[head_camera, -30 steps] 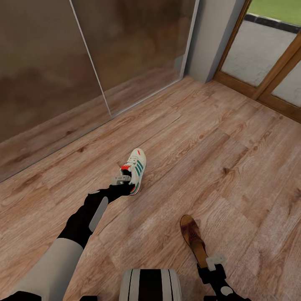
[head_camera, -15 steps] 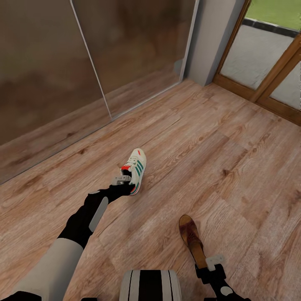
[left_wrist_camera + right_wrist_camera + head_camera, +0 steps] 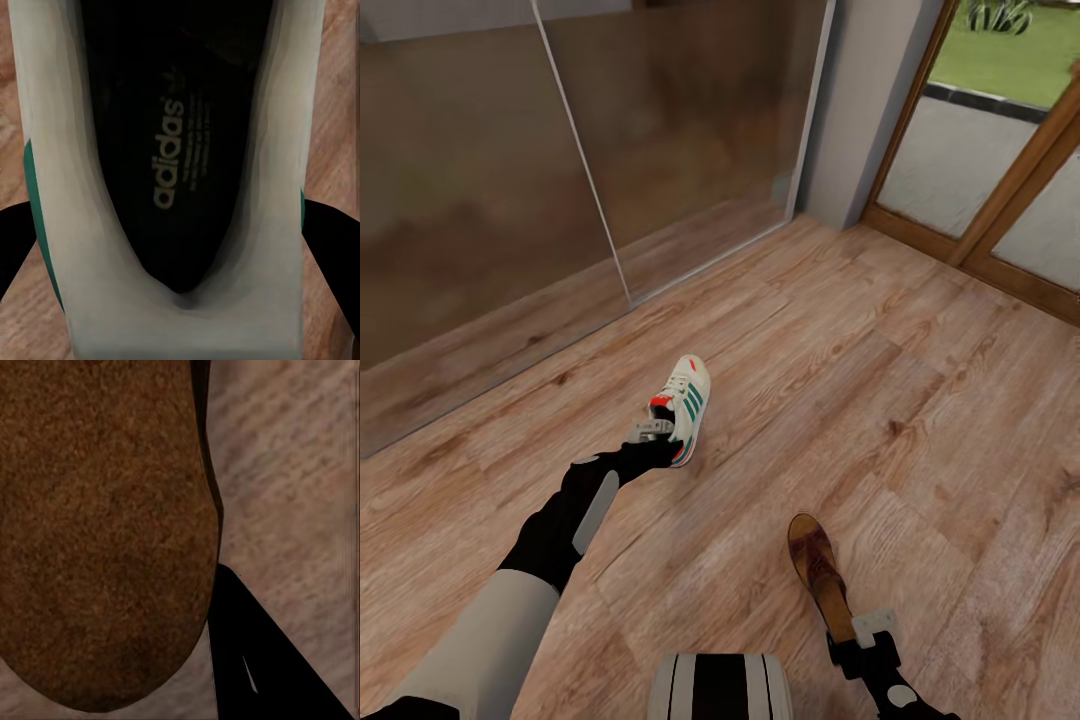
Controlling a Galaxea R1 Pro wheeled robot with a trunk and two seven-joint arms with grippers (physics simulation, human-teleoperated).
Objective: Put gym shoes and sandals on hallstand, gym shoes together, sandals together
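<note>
One gym shoe (image 3: 684, 405) is clamped at its heel by the left gripper (image 3: 651, 432); the right gripper (image 3: 873, 627) pinches a sandal (image 3: 819, 572) by its heel. Both seem lifted off the corridor floor (image 3: 880, 400). Carrying comes next: I'd turn toward the hallstand, away from the mirrored wardrobe doors (image 3: 560, 170) and glass door (image 3: 1000, 150).

We look down on warm brown wood-grain plank flooring (image 3: 880, 380) that runs up to the doors. On our left stand glossy dark mirrored wardrobe doors (image 3: 470, 170), split by a thin pale vertical strip, and we see the planks reflected low in them. Beside them rises a pale grey wall corner (image 3: 865, 110). To the right we find a wood-framed glass door (image 3: 1000, 190), with grey paving and green grass outside.
</note>
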